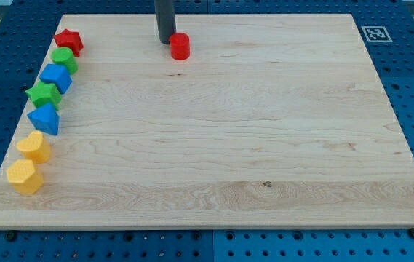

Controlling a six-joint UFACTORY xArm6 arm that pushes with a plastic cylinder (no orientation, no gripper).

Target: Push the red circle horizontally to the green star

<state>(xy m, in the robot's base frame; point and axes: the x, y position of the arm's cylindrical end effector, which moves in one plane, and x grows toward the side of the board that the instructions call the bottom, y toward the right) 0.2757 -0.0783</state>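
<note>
The red circle (180, 46) sits on the wooden board near its top edge, left of centre. My tip (166, 41) stands right beside it, touching its upper left side. The green star (44, 94) lies far off at the board's left edge, in a column of blocks, lower than the red circle.
The left-edge column holds, from top to bottom, a red star (68, 41), a green circle (65, 60), a blue cube (56, 76), the green star, a blue triangle (44, 118), a yellow block (33, 146) and a yellow hexagon (25, 176). A marker tag (373, 33) sits at the board's top right.
</note>
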